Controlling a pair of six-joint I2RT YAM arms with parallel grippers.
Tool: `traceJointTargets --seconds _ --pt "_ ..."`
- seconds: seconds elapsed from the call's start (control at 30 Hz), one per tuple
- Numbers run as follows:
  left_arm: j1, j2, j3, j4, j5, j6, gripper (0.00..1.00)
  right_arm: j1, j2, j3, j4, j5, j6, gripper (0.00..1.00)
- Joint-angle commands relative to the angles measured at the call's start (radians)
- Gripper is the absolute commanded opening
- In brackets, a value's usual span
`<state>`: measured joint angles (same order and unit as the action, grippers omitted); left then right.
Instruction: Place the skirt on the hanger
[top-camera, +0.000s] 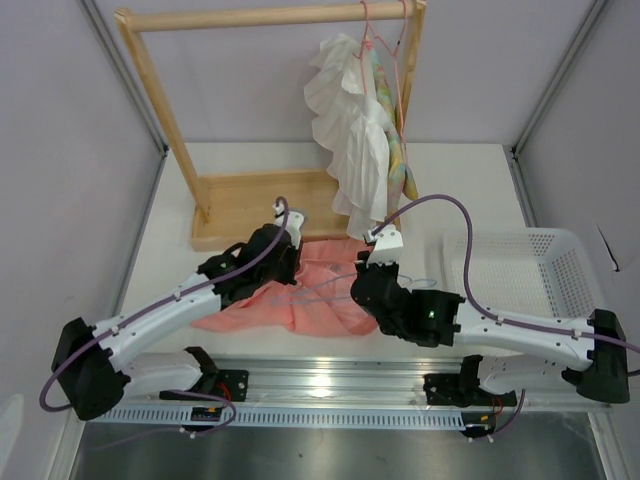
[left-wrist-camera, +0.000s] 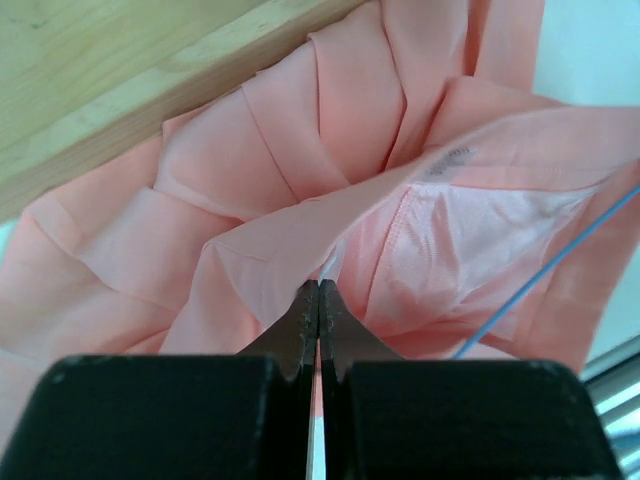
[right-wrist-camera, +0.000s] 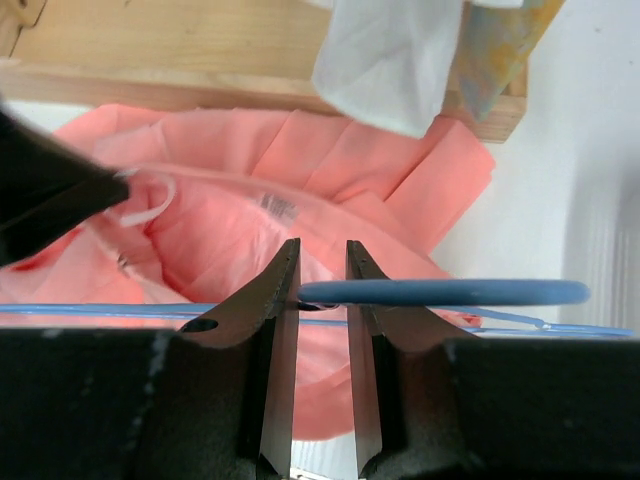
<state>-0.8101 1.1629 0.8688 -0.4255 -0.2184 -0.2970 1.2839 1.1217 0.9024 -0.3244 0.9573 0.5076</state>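
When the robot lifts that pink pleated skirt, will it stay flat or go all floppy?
Probably floppy: the salmon-pink pleated fabric skirt lies in soft folds, so it should droop from wherever the left gripper pinches it. It looks thin, so likely light. The smooth cloth might slip from such a small pinch.

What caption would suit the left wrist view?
Left gripper shut on the waistband of the skirt, blue hanger wire crossing at right, wooden rack base behind.

Matt, pleated cloth skirt (left-wrist-camera: 250, 170), with a sheenier lining just beyond the left end effector (left-wrist-camera: 318, 292). Thin, smooth wire hanger (right-wrist-camera: 450, 292). Pale matt wooden rack (left-wrist-camera: 100, 80) farther beyond.
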Motion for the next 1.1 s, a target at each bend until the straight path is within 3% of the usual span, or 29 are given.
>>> traceJointTargets --seconds 0.0,0.37,0.8,1.07 --pt "0.055 -0.083 -0.053 0.027 0.102 -0.105 0.0 -0.046 0.033 0.085 -0.074 0.086 0.075 0.0" --pt "0.149 -0.149 -0.14 -0.021 0.054 -0.255 0.0 -0.119 0.081 0.19 -0.172 0.1 0.154 0.0" --pt "0.207 -0.2 -0.113 -0.061 0.051 -0.249 0.0 -0.199 0.104 0.158 -0.174 0.124 0.149 0.0" --pt "0.206 -0.177 -0.074 -0.062 0.083 -0.237 0.0 -0.161 0.127 0.142 -0.154 0.141 0.141 0.0"
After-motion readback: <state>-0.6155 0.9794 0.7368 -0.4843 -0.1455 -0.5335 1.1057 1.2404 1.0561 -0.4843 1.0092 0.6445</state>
